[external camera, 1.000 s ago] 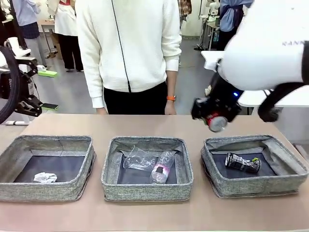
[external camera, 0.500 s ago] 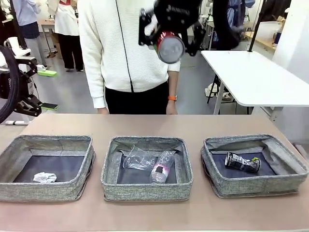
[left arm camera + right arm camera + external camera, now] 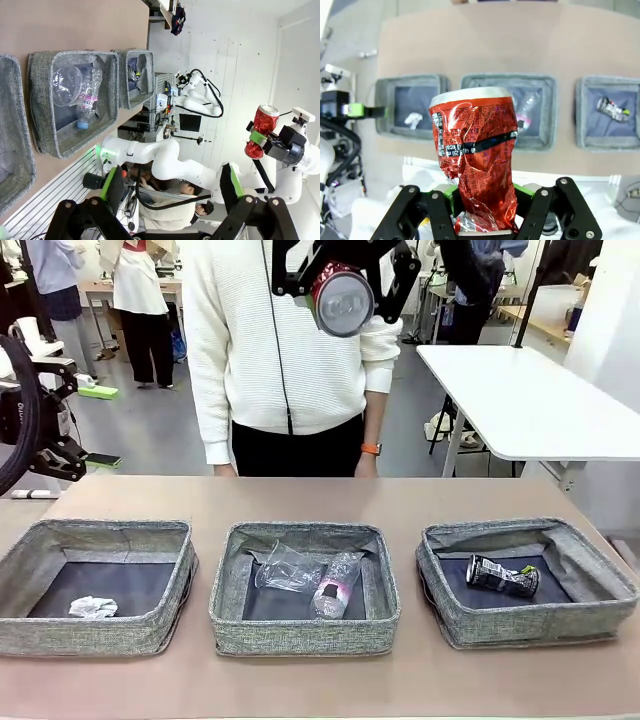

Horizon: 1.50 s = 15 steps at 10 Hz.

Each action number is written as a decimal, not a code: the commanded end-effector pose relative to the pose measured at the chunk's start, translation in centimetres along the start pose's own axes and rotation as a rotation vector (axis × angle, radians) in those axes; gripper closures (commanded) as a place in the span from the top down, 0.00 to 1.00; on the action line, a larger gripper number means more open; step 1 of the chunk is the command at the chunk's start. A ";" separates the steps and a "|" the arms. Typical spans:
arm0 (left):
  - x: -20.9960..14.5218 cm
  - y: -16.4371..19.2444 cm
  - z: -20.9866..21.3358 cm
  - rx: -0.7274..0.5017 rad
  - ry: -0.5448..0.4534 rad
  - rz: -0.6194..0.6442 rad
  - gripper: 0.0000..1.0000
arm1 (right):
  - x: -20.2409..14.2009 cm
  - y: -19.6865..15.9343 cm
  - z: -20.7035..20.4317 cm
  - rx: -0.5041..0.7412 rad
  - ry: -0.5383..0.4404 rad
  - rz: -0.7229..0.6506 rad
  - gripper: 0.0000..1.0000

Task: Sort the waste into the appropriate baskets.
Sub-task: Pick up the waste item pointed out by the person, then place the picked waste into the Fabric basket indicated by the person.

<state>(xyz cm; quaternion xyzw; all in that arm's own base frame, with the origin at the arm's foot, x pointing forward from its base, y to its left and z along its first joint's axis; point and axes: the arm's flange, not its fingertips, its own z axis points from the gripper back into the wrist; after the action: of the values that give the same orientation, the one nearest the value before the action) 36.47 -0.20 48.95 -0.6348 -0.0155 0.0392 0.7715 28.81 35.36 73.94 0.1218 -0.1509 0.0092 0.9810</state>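
My right gripper (image 3: 342, 290) is shut on the dented red can (image 3: 342, 300), held high above the table's far middle, in front of the person. From the right wrist the red can (image 3: 477, 160) stands upright between the green pads. Below lie three grey baskets. The left basket (image 3: 100, 635) holds a white paper ball (image 3: 93, 607). A clear cup (image 3: 285, 568) and a clear bottle (image 3: 335, 587) lie in the middle basket (image 3: 305, 632). The right basket (image 3: 530, 625) holds the crushed black-white can (image 3: 503, 576). My left gripper (image 3: 170, 175) is open with nothing in it, off the table's left side.
A person in a white sweater (image 3: 300, 350) stands at the table's far edge, arms hanging down. A white side table (image 3: 530, 400) stands at the back right. Bare brown tabletop (image 3: 320, 495) runs between the baskets and the person.
My right gripper has carried the red can from just above the right basket's far edge up and left to high over the middle. The person has shifted slightly right.
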 end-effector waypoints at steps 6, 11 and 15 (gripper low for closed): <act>0.0 -0.2 0.0 -0.025 -0.003 -0.020 1.00 | 0.0 -0.1 -0.5 -0.002 0.002 0.002 0.08; 0.0 -0.2 0.0 -0.025 -0.003 -0.020 1.00 | 0.0 -0.1 -0.5 -0.002 0.002 0.002 0.08; 0.0 -0.2 0.0 -0.025 -0.003 -0.020 1.00 | 0.0 -0.1 -0.5 -0.002 0.002 0.002 0.08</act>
<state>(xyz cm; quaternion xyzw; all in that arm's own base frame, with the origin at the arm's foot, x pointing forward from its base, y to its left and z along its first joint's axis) 36.47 -0.20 48.95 -0.6349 -0.0154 0.0392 0.7715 29.12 35.42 73.66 0.1211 -0.1470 0.0092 0.9817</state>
